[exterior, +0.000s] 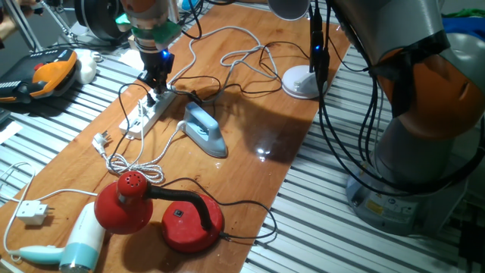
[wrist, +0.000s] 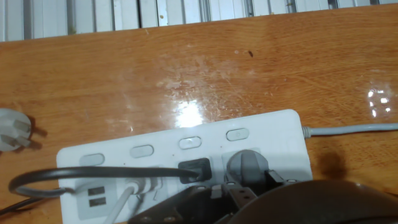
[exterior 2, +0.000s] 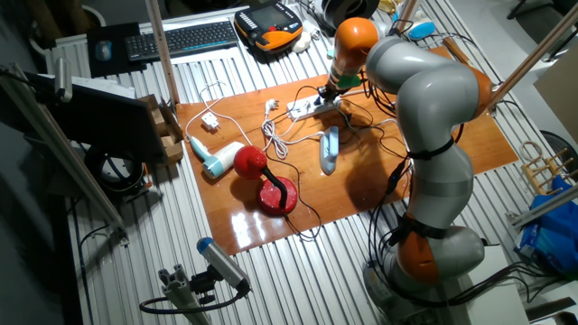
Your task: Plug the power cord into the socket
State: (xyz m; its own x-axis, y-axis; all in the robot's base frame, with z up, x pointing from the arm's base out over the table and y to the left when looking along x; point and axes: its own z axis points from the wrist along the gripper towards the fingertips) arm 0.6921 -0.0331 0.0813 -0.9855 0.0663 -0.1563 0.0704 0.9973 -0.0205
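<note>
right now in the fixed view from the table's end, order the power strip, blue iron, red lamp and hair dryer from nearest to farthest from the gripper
1. power strip: directly under the gripper.
2. blue iron: beside the strip, mid-table.
3. red lamp: toward the near end.
4. hair dryer: near corner, just beyond the lamp.

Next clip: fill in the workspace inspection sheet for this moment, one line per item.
Surface: wooden table, glossy.
Job's things: black plug of power cord at an outlet of power strip; how deep, cannot tell.
Clutter: blue iron, red lamp, hair dryer, white lamp base.
Grippers: gripper over the strip; jaws unclear.
Cables: loose white plug; braided cord.
Surroundings: teach pendant, keyboard.
</note>
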